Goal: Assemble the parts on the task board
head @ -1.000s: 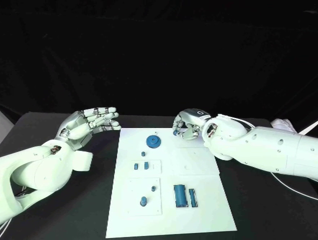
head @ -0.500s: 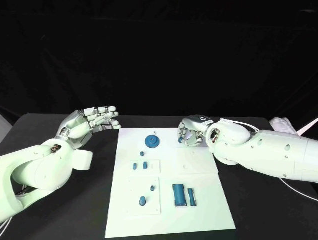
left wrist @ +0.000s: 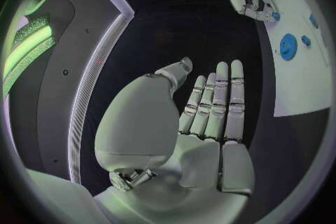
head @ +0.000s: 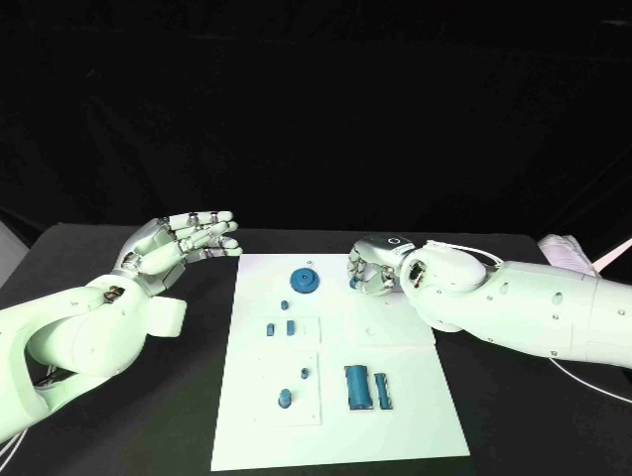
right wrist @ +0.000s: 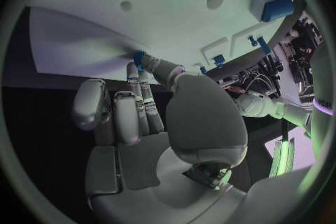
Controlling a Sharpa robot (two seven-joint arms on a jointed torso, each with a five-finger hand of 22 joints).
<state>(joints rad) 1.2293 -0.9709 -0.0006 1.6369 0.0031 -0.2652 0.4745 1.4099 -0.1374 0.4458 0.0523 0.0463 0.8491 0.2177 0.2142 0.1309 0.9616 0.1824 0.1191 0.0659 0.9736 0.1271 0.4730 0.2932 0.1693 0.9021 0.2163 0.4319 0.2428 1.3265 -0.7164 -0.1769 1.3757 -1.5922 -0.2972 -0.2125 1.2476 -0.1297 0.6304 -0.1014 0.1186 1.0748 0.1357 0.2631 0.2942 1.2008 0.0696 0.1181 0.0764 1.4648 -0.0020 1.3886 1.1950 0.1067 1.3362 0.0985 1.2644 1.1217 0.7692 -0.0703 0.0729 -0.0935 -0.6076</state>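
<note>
Since a second ago our right hand (head: 377, 266) has dipped closer to the far right part of the task board (head: 402, 342), and our left hand (head: 187, 241) has stayed where it was, raised beside the board's far left corner. The right hand's fingers curl downward and pinch a small blue part (right wrist: 139, 58) against the thumb, with its tips touching or just above the board; we cannot tell which. The left hand holds nothing, palm open, fingers (left wrist: 217, 98) straight and lying side by side. On the board lie the round blue disc (head: 305, 280), several small blue pegs and the two blue bars (head: 366, 387) nearest us.
</note>
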